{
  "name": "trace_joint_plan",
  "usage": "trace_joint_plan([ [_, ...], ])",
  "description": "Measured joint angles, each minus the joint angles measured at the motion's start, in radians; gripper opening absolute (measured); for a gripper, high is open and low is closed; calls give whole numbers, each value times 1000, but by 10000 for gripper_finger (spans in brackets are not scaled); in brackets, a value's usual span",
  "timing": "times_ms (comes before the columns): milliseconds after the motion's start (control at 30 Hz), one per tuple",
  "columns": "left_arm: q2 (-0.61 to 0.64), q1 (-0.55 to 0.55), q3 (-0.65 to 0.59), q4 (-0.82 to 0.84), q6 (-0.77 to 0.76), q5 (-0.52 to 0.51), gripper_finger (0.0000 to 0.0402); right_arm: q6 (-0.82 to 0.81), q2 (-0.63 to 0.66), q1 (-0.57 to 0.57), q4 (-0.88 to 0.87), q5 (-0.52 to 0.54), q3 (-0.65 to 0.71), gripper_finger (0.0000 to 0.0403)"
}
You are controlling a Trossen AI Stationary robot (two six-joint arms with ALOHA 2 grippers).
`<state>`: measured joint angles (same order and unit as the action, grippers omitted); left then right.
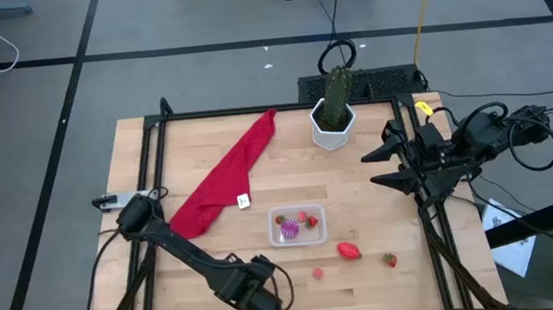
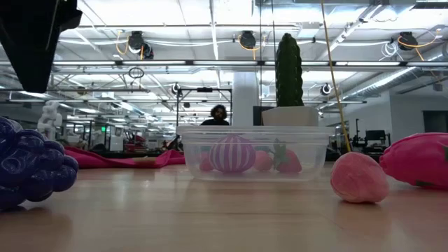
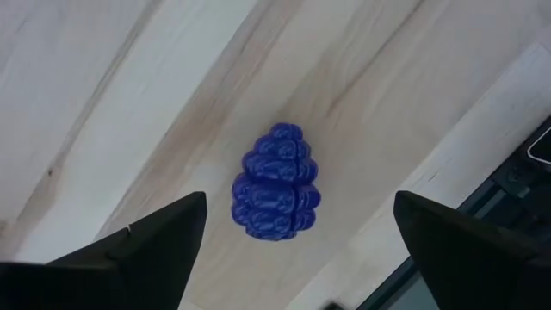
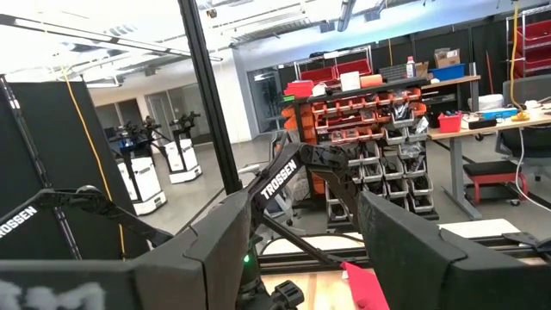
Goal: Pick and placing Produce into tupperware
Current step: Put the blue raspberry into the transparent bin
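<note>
The clear tupperware (image 1: 298, 225) stands on the table near its middle and holds a purple-striped ball (image 2: 232, 154), two red strawberries (image 2: 287, 161) and a pink piece. Loose on the wood to its near right lie a red piece (image 1: 349, 251), a pink piece (image 1: 318, 272) and a small red strawberry (image 1: 390, 259). A dark purple grape cluster (image 3: 275, 181) lies by the table's near edge. My left gripper (image 3: 300, 202) hangs open above it, pointing down, one finger to each side and clear of it. My right gripper (image 1: 383, 166) waits open over the table's right side.
A long red cloth (image 1: 223, 180) lies slantwise across the table's left half. A white hexagonal pot with a green cactus (image 1: 333, 115) stands at the far edge. The table's dark frame rail (image 3: 516, 172) runs close beside the grapes. A person (image 2: 218, 115) shows far behind the table.
</note>
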<state>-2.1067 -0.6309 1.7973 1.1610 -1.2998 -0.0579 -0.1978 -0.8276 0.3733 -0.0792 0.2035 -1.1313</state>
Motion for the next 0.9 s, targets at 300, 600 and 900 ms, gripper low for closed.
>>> trace_joint_plan([
  [300,-1,0,-49,-31,-8,-20,384,0,0,0,0,0,0,208],
  [600,-2,0,-168,-136,-18,57,383,0,0,0,0,0,0,208],
  [900,-2,2,-251,-233,-14,57,380,0,0,0,0,0,0,208],
])
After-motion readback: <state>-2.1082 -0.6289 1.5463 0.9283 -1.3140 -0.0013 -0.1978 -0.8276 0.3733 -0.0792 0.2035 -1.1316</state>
